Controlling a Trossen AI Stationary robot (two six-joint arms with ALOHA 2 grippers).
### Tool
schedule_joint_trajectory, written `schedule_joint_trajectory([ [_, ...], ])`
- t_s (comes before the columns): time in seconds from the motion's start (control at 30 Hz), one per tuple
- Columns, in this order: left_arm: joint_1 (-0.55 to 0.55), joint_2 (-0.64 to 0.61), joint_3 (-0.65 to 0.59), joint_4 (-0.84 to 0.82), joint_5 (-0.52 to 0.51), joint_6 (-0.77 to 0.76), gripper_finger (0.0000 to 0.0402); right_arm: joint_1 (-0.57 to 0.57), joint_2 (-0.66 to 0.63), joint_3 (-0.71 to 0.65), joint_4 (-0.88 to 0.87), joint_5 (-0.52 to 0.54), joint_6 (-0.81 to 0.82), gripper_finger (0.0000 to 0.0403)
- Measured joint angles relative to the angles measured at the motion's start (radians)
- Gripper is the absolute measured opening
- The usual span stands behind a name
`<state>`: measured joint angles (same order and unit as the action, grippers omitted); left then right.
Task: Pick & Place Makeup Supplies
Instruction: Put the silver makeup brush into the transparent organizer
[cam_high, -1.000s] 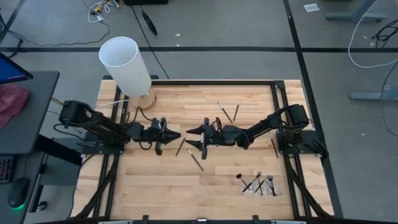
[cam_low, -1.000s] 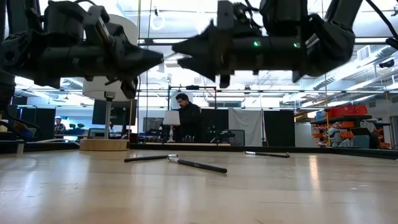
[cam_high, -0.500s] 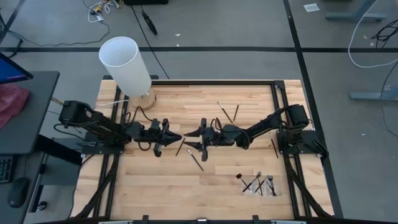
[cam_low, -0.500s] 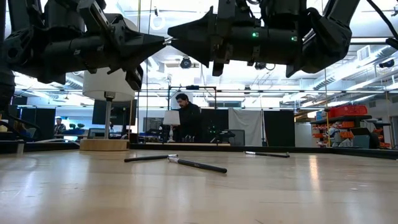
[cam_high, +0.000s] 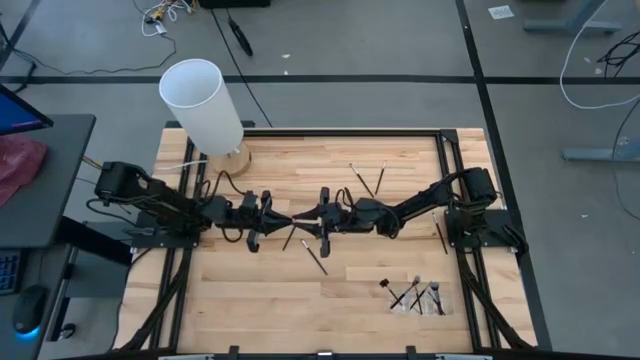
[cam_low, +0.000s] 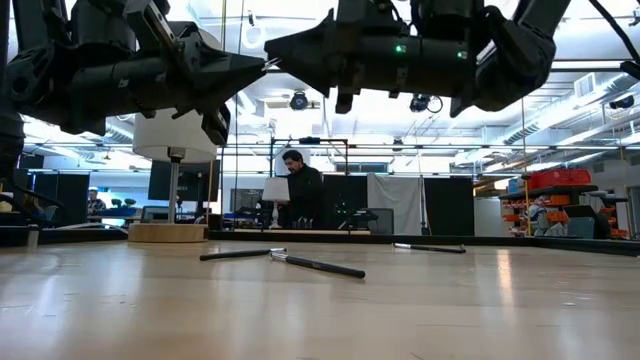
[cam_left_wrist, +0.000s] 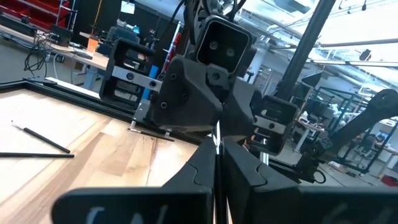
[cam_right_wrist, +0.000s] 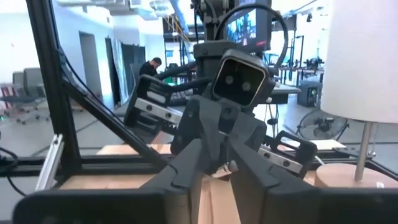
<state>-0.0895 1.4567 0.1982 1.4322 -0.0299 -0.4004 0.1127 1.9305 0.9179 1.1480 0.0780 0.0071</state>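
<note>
Right end effector now closer to left end effector; fingertip contact in high and low views too.

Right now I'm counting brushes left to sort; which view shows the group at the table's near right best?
High view: the brush group lies fully visible from above, overlapping near the table edge. The low and both wrist views don't show it.
</note>
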Motion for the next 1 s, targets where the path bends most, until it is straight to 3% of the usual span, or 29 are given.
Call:
schedule_joint_trajectory([
  [0.67, 0.0, 0.0, -0.002, -0.001, 0.004, -0.011, 0.0026, 0.003, -0.001, 0.014, -0.073, 0.0, -0.009, 0.0008],
  [0.83, 0.001, 0.001, -0.003, 0.008, -0.014, 0.003, 0.007, 0.01, -0.028, 0.016, -0.18, 0.024, 0.008, 0.0006],
  [1.0, 0.01, 0.0, 0.0, 0.013, -0.005, 0.046, 0.0143, 0.036, -0.172, 0.013, -0.521, 0.136, 0.017, 0.0006],
])
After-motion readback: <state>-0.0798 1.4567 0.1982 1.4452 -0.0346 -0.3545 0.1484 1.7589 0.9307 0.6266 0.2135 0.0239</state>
